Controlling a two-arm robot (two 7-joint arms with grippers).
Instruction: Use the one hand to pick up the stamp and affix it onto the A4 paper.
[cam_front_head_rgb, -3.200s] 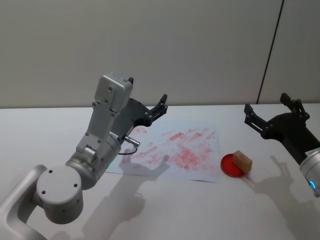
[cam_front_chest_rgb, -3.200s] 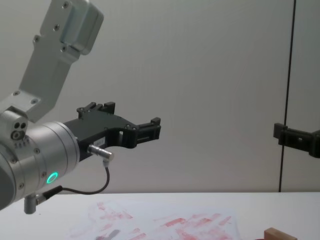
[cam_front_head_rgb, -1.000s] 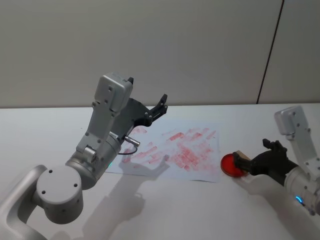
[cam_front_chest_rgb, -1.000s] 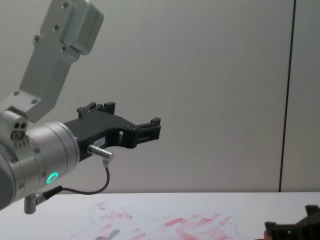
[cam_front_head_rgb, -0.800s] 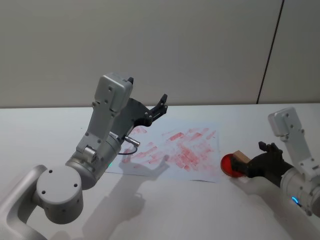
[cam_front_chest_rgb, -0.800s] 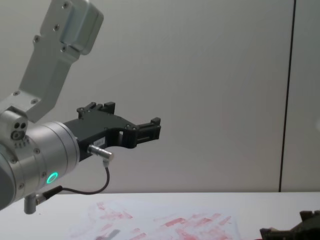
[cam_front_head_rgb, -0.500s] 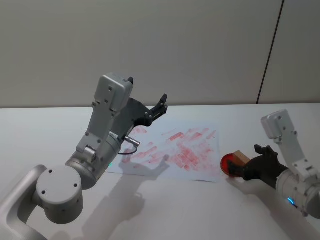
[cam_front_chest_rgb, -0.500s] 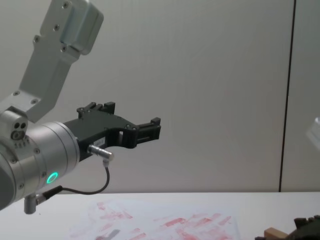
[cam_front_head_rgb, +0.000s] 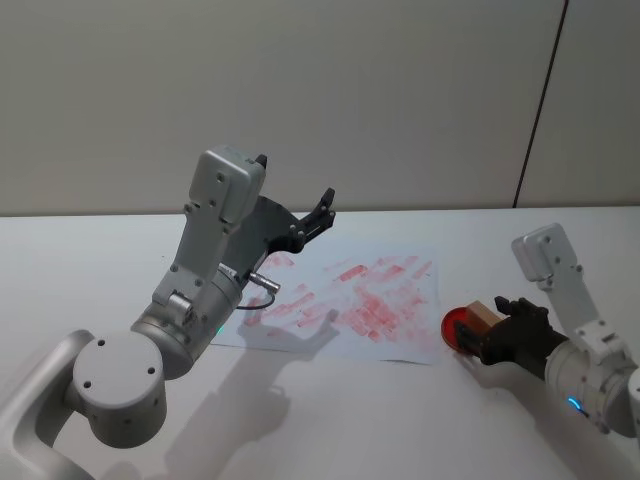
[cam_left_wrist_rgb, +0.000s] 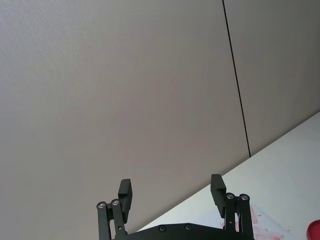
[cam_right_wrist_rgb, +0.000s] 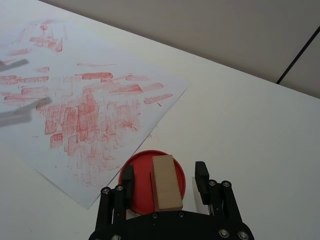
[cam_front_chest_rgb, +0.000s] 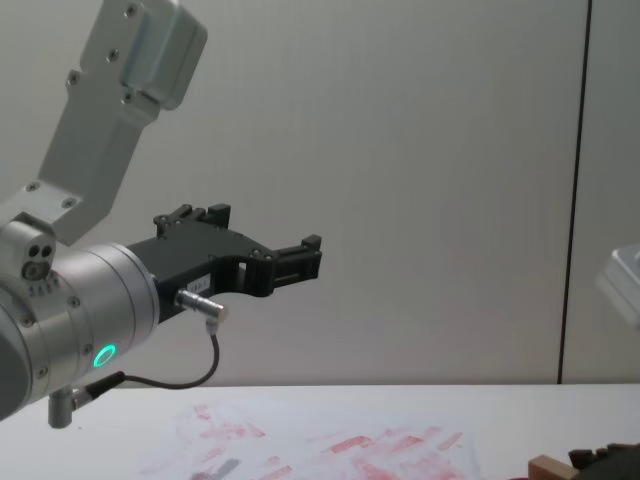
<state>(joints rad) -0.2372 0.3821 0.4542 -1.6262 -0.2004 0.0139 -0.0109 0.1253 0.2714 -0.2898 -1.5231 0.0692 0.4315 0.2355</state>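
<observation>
The right gripper (cam_right_wrist_rgb: 166, 176) sits low over the white table (cam_right_wrist_rgb: 250, 125), at its near right. Its fingers are spread to either side of the wooden stamp (cam_right_wrist_rgb: 166, 184), with a strip of red showing in each gap, so nothing is clasped. The stamp lies flat on a round red ink pad (cam_right_wrist_rgb: 142, 167), whose near edge the gripper's body hides. From the head camera only the stamp's top corner clears the black fingers, and the chest camera cuts it off at the bottom edge. Beyond, to the left, lies the A4 paper (cam_right_wrist_rgb: 100, 95), smeared with red prints. Farther left the left gripper (cam_left_wrist_rgb: 171, 187) hangs raised, fingers wide, holding nothing.
</observation>
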